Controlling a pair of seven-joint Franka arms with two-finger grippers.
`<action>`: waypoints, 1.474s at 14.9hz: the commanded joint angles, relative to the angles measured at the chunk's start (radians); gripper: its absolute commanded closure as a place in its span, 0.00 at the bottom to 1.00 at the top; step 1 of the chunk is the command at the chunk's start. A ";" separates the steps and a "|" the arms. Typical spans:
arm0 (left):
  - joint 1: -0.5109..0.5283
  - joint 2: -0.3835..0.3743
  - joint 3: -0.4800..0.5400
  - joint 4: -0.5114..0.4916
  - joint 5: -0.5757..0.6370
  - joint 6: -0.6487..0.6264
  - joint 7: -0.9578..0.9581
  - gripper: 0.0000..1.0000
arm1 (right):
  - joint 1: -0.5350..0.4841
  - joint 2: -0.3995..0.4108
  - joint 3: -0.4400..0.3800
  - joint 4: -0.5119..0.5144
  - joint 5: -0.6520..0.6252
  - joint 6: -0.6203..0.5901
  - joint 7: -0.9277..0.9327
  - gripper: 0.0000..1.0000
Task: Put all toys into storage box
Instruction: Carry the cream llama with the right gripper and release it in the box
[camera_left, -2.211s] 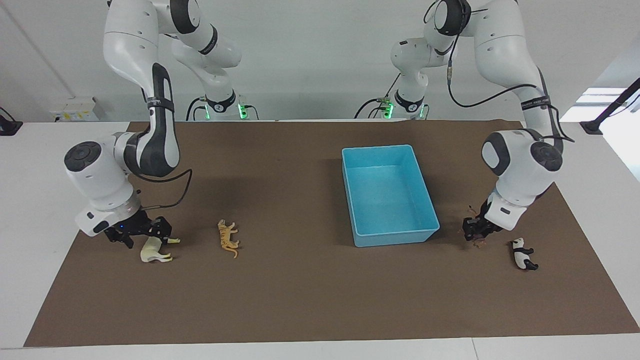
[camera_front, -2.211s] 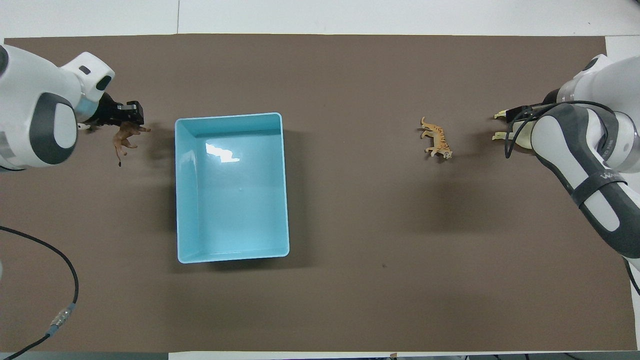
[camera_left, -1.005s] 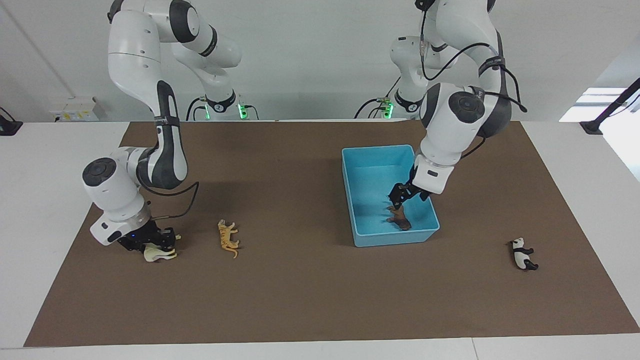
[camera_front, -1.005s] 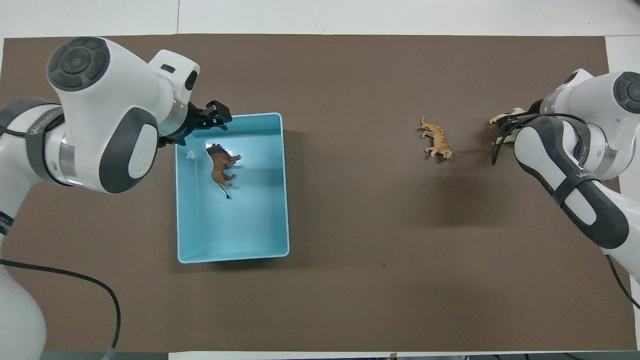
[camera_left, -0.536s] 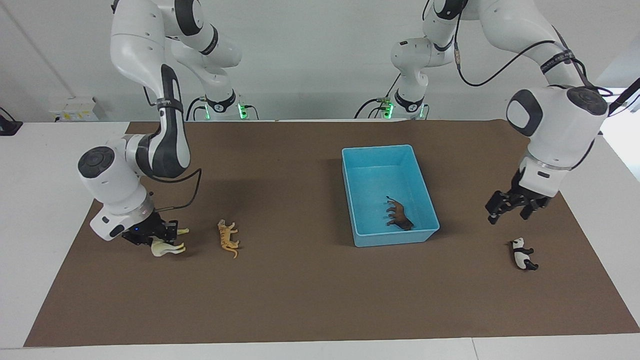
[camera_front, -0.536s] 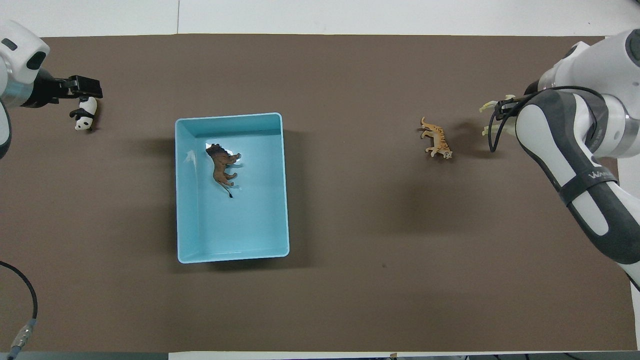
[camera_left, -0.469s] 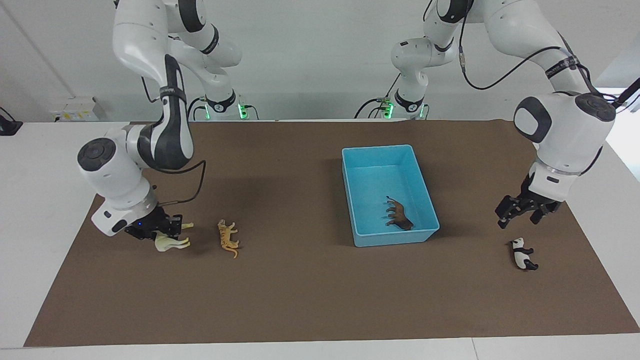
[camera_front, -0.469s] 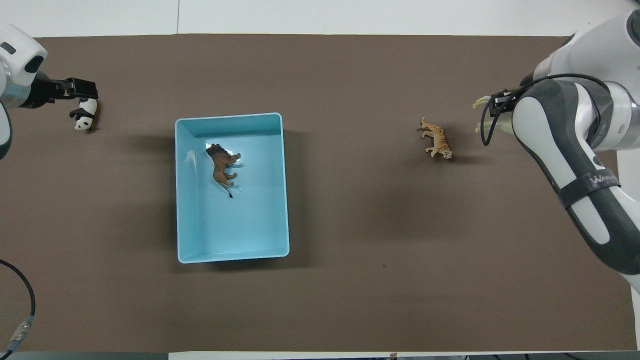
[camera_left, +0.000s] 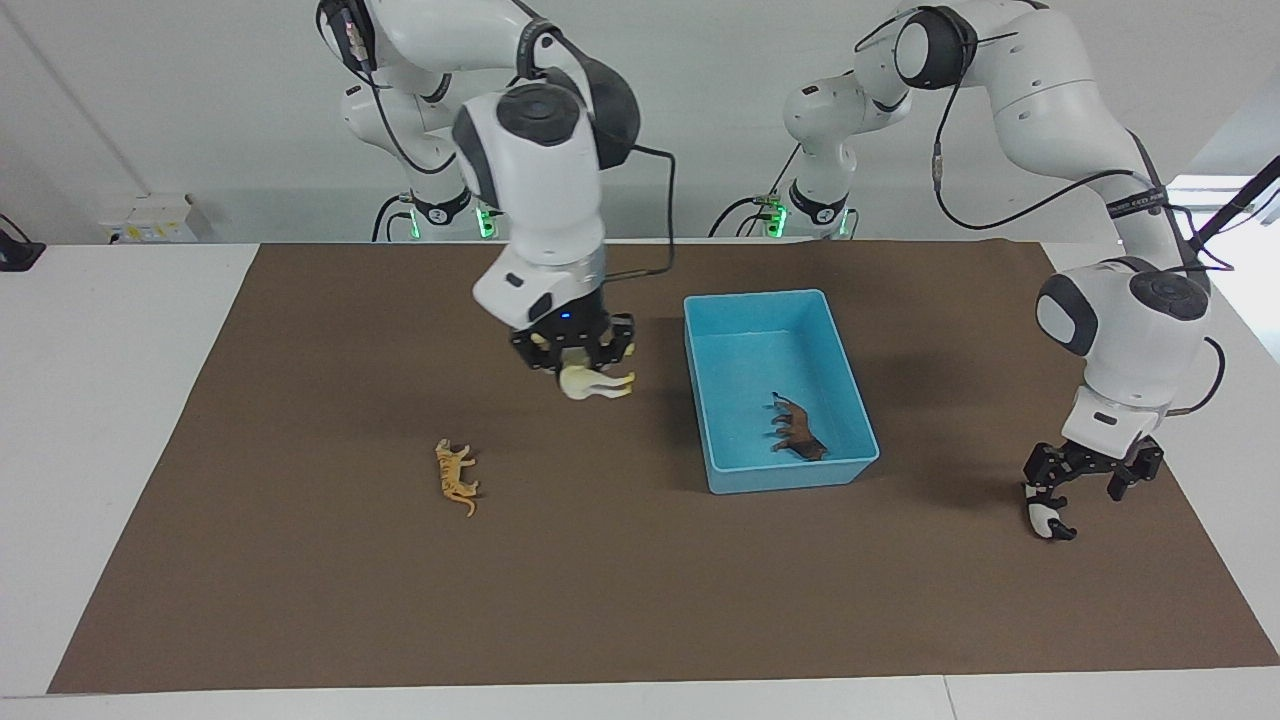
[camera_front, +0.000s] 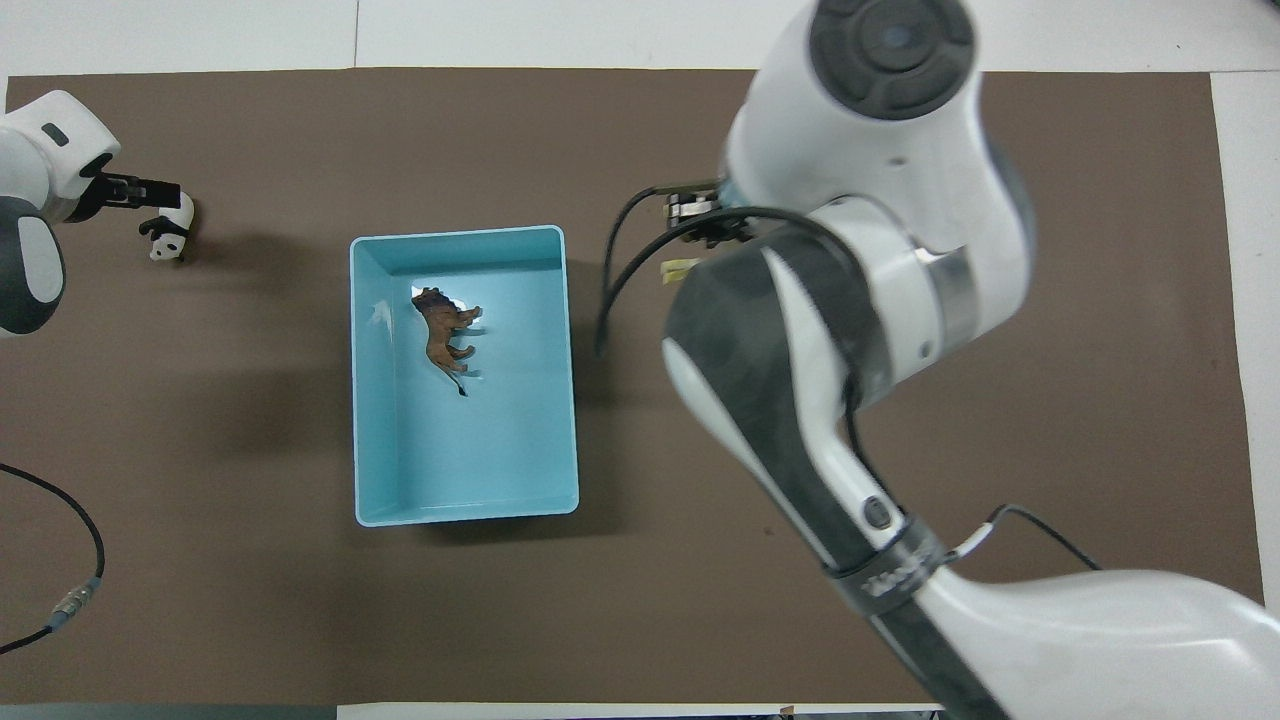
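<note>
My right gripper (camera_left: 572, 358) is shut on the cream-white horse (camera_left: 596, 383), which hangs in the air over the mat beside the light blue storage box (camera_left: 775, 296), toward the right arm's end. In the overhead view only the horse's feet (camera_front: 680, 268) show under the right gripper (camera_front: 703, 232). The dark brown animal (camera_left: 797, 430) lies in the storage box (camera_front: 460, 232). My left gripper (camera_left: 1087, 478) is open and low at the black-and-white panda (camera_left: 1046, 521), one finger over its rear end. The orange tiger (camera_left: 457, 476) lies on the mat; the right arm hides it in the overhead view.
A brown mat (camera_left: 640, 600) covers the table, with white tabletop around it. The right arm's large forearm (camera_front: 800, 380) reaches across the middle of the overhead view. A black cable (camera_front: 60, 560) hangs at the left arm's end.
The right gripper has lifted the horse off the mat and carried it toward the storage box. The left gripper has sunk lower onto the panda.
</note>
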 joint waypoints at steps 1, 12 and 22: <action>0.022 0.063 -0.012 0.025 0.041 0.058 0.020 0.00 | 0.118 0.109 -0.014 0.050 0.006 0.080 0.110 1.00; 0.007 0.043 -0.012 -0.079 0.007 0.081 0.014 0.00 | 0.293 0.224 -0.011 0.034 0.004 0.225 0.420 0.00; -0.002 0.037 -0.005 -0.064 0.002 0.034 -0.017 1.00 | 0.030 0.125 -0.065 0.069 -0.059 0.065 0.188 0.00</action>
